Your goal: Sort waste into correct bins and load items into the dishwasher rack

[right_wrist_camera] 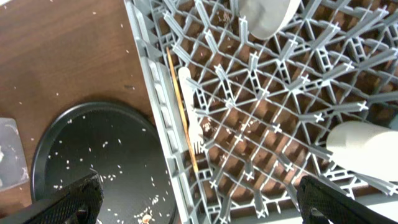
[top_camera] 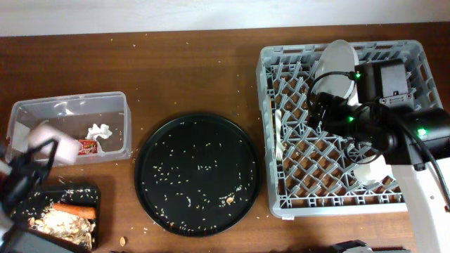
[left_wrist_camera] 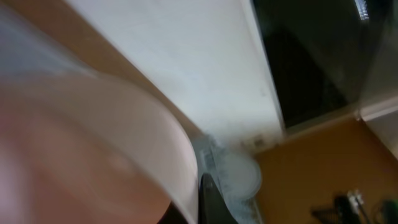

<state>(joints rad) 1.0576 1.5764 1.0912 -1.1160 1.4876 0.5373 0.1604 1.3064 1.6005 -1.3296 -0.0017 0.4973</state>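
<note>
My left gripper (top_camera: 31, 165) is at the left edge, over the clear tub (top_camera: 42, 109), shut on a pale cup-like item (top_camera: 55, 146) that fills the blurred left wrist view (left_wrist_camera: 93, 143). The tub holds a crumpled white tissue (top_camera: 98, 131) and a red wrapper (top_camera: 88, 146). The black bin (top_camera: 91, 193) holds the carrot (top_camera: 76, 210) and brownish scraps (top_camera: 60, 225). My right gripper (top_camera: 318, 112) hangs open and empty over the grey rack (top_camera: 271, 140), with its fingers wide apart in the right wrist view (right_wrist_camera: 205, 205). In the rack stand a white plate (top_camera: 334, 70) and a cream cup (top_camera: 373, 172).
A round black tray (top_camera: 198, 173) strewn with rice crumbs lies between the tub and the rack. A white fork (right_wrist_camera: 189, 112) and a wooden chopstick (right_wrist_camera: 179, 99) lie along the rack's left side. Crumbs are scattered on the brown table.
</note>
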